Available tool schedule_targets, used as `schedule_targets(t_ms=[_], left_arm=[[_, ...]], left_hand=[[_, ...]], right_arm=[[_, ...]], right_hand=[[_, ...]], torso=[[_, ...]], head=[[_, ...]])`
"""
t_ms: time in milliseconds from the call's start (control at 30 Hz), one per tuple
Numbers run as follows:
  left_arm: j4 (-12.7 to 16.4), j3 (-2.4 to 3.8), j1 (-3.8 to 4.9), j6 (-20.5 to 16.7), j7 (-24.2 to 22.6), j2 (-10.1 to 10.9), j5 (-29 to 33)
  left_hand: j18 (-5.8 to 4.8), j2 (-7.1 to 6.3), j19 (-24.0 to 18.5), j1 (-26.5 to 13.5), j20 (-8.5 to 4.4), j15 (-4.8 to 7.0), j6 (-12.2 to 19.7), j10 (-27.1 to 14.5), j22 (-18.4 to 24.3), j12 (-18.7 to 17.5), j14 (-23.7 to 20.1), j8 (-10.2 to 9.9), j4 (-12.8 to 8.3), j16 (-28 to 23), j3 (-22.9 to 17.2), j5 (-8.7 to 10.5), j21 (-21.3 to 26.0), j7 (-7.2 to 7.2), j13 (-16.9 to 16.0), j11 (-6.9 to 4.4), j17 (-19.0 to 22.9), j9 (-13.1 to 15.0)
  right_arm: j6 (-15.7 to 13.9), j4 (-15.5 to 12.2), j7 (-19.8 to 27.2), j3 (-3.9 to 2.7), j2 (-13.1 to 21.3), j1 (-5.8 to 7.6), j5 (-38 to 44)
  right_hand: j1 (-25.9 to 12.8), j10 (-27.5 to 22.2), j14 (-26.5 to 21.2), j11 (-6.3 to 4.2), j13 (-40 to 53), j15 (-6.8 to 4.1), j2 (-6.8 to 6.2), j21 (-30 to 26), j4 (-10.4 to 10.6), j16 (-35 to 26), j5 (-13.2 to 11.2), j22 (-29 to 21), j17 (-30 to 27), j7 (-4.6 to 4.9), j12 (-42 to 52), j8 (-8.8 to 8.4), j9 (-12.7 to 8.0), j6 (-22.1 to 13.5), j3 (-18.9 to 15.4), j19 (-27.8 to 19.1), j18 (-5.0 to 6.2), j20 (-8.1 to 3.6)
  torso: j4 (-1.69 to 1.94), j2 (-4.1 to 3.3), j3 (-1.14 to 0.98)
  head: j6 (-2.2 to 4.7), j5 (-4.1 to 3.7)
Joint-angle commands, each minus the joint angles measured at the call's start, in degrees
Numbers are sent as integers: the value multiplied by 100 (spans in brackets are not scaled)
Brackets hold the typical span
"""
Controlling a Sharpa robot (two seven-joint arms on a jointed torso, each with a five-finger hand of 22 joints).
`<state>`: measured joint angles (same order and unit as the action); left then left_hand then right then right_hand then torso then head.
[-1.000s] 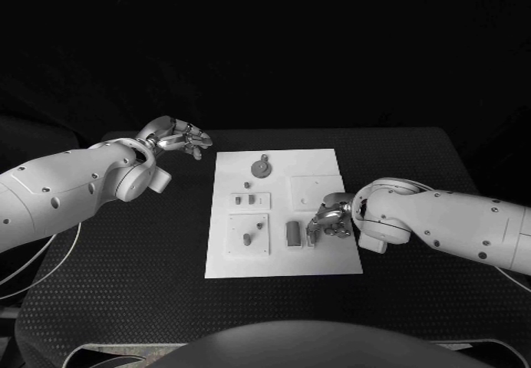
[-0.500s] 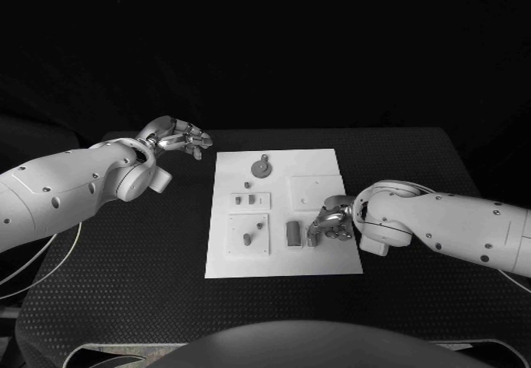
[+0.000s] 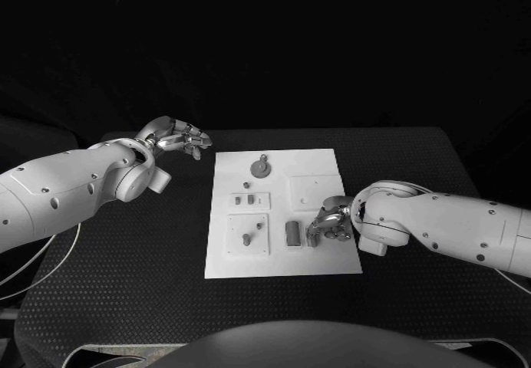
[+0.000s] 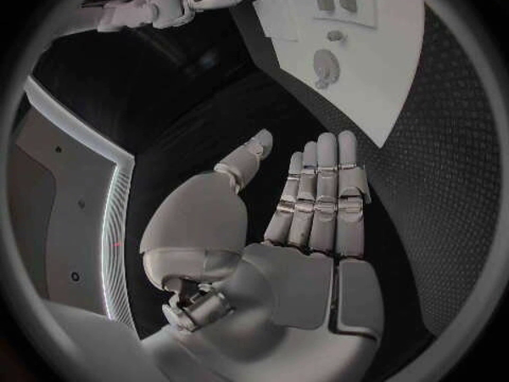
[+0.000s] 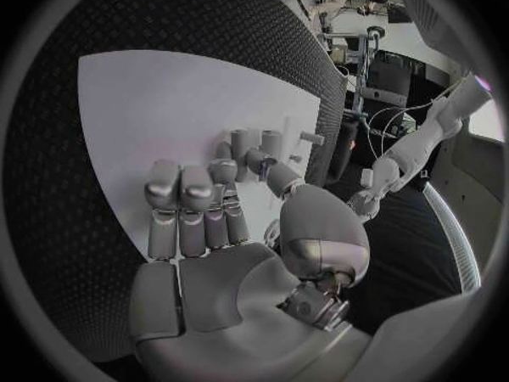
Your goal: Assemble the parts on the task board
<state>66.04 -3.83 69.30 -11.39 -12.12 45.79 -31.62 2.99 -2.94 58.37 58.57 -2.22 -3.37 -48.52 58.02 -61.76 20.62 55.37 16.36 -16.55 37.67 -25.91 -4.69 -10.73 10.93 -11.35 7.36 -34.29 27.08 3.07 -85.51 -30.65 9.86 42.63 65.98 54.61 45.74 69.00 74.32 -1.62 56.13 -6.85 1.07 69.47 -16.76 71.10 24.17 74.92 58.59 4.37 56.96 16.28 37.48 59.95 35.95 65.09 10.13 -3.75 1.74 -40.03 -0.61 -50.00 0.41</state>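
Black textured table (image 3: 133, 253) under everything, with the flat white rectangular task board (image 3: 332, 261) at its middle, long sides running from near edge to far edge. White right arm (image 3: 453, 226) reaching in over the table's right side, white left arm (image 3: 67, 192) over its left side. Silver many-fingered left hand (image 3: 177, 138) raised near the table's far left corner, just off the board's far left corner, fingers straight and side by side with the thumb apart, palm bare, gripping nothing; same flat, unloaded palm (image 4: 308, 229) seen from the left wrist. Silver many-fingered right hand (image 3: 330, 222) low at the board's right edge, toward the near right corner, fingers curled down onto the board; cannot tell whether anything is pinched in them, though from the right wrist the fingertips (image 5: 249, 157) sit right at a cluster of small upright grey cylindrical parts (image 5: 254, 140). Upright grey block-shaped part (image 3: 293, 233) just beside that hand, near the board's middle. Round grey disc part with a short stem (image 3: 261, 167) toward the board's far edge. Raised white square plate (image 3: 248, 234) by the board's left edge carrying small grey pegs (image 3: 248, 239). Smaller pair of grey pieces (image 3: 250, 199) between that plate and the disc.
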Motion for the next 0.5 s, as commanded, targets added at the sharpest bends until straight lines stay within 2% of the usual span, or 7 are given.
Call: schedule_targets(t_ms=[33, 167, 400, 500], left_arm=[[5, 4, 7, 57, -30, -8, 35], [5, 4, 7, 58, -24, -8, 35], [5, 4, 7, 64, -24, -10, 35], [3, 4, 7, 66, -21, -9, 35]], left_hand=[[53, 13, 35, -54, -15, 4, 3, -37, -7, 25, 25, 30, 15, -35, -12, -29, -8, -36, -7, 14, -9, -8], [54, 15, 35, -53, -16, 4, 3, -38, -7, 26, 25, 30, 14, -36, -14, -29, -8, -36, -7, 14, -10, -8], [54, 16, 34, -51, -16, 5, 4, -39, -8, 26, 25, 31, 12, -38, -16, -31, -7, -36, -8, 14, -12, -9], [54, 15, 34, -52, -16, 5, 4, -40, -8, 27, 25, 31, 12, -38, -16, -31, -6, -36, -8, 14, -13, -9]], right_arm=[[108, -3, 37, 2, -15, -20, -1], [82, -5, 58, 2, -21, -23, -1], [48, -6, 94, 2, -23, -23, -2], [-14, -2, 101, 2, -21, -23, -4]], right_hand=[[-31, -49, 12, 5, -9, -40, 32, -35, 25, -41, 0, 26, -9, 39, -23, 2, -12, -11, -51, 24, 487, 28], [-148, -60, 8, 13, -15, -38, -89, -70, 97, -61, 3, -2, -20, 47, -33, -23, -29, -31, -68, 38, 487, 37], [-273, -105, -15, 41, -28, -20, -412, -135, 304, -101, -1, -48, -34, 78, -55, -89, -68, -118, -32, 50, 487, 32], [-290, -112, -18, 44, -28, -18, -468, -143, 353, -106, -3, -53, -35, 81, -55, -93, -71, -121, -28, 54, 487, 29]], torso=[[-2, -2, -1], [0, -1, -2], [0, -1, 2], [0, 0, 1]], head=[[0, 9], [0, 13], [0, 18], [0, 16]])
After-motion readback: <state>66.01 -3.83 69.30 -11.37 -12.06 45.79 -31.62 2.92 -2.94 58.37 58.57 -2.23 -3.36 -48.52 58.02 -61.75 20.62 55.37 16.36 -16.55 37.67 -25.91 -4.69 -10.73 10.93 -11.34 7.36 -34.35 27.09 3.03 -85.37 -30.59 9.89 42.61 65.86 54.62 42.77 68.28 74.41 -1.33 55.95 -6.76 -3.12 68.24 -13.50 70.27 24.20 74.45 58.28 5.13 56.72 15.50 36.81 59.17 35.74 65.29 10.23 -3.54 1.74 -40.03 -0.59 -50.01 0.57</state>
